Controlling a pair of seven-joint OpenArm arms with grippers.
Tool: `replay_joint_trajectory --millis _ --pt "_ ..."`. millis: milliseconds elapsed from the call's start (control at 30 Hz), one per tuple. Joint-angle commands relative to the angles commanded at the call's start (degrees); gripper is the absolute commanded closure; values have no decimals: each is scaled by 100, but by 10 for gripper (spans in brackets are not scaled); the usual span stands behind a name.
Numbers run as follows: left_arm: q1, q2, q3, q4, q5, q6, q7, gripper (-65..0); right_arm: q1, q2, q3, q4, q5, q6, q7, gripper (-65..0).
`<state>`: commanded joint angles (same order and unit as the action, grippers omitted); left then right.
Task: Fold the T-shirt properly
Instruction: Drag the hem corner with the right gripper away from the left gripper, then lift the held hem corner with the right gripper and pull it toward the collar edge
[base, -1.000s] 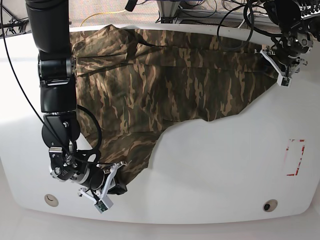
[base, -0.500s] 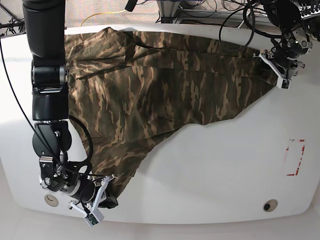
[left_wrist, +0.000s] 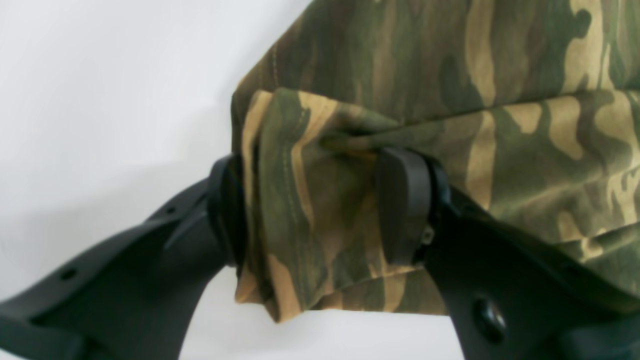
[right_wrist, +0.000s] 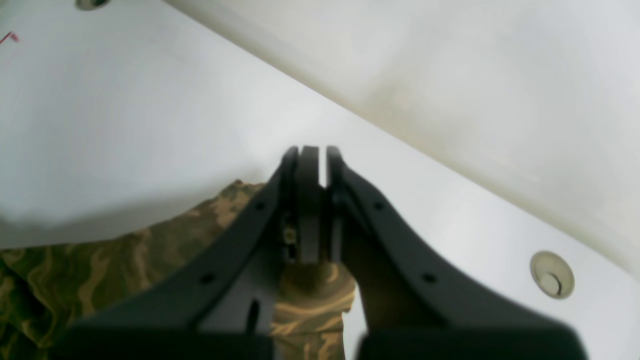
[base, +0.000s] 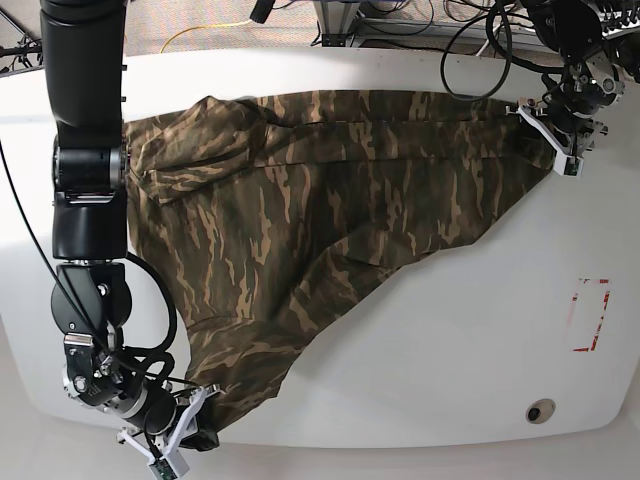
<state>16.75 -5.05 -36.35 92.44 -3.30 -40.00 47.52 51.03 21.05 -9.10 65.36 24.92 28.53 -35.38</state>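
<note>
The camouflage T-shirt (base: 320, 210) lies spread across the white table (base: 460, 340), from the far right corner down to the near left edge. In the left wrist view my left gripper (left_wrist: 315, 205) is shut on a bunched, hemmed corner of the T-shirt (left_wrist: 450, 75), one pad (left_wrist: 402, 200) on each side of it. In the base view that gripper (base: 556, 140) is at the far right. My right gripper (right_wrist: 314, 200) has its fingers pressed together, with the T-shirt (right_wrist: 125, 270) pinched low between them. It sits at the near left edge (base: 183, 437).
A round hole (base: 540, 411) is set into the table near the front right, and another hole (right_wrist: 551, 275) shows beside my right gripper. A red outline mark (base: 592, 315) is on the table's right side. Cables (base: 470, 40) lie behind the far edge.
My right gripper has moved toward the near edge and to the left, dragging the shirt's lower corner with it. The cloth is pulled longer and its far-left part has slid forward. The left gripper has barely moved.
</note>
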Motion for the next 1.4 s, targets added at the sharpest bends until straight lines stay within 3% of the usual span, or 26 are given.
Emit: replay_joint_trajectory --millis 167,233,333,367,433,467,600,733,867,1067,1233,1400 --pt "53 -18 0 44 -9 0 0 -351 -79 -9 0 -387 0 -211 167 -17" --pt "53 -18 -18 44 -9 0 0 -351 -79 -18 0 -484 0 -211 167 -71" --pt "53 -18 -18 53 -26 0 9 -351 -79 -35 0 -695 0 -211 158 -319" --pt "44 -18 -18 53 -26 0 9 -351 -88 -35 0 -747 9 -211 158 -450" --pt "35 -18 -18 53 -26 0 18 -351 -114 -26 0 -738 18 -211 149 -633" --pt "26 -18 -18 53 -26 0 18 -351 -132 -9 0 -738 26 -211 149 -650" --pt "9 -26 -18 53 -26 0 18 -351 -281 97 9 -668 44 -211 97 -650" --pt "-62 -26 -26 53 -18 0 18 -351 -642 325 35 -185 53 -211 -396 -650" --pt "-70 -26 9 53 -18 0 18 -351 -1459 396 932 668 53 -176 -835 -650" --pt "-176 -26 9 44 -9 0 18 -351 -2892 62 2347 2295 53 -167 -1987 -650" --pt "-237 -26 9 53 -9 0 26 -351 -4149 -316 2971 3464 53 -167 -2268 -650" --pt "-343 -35 9 53 0 0 26 -351 -4897 -571 3473 3877 53 -167 -2338 -650"
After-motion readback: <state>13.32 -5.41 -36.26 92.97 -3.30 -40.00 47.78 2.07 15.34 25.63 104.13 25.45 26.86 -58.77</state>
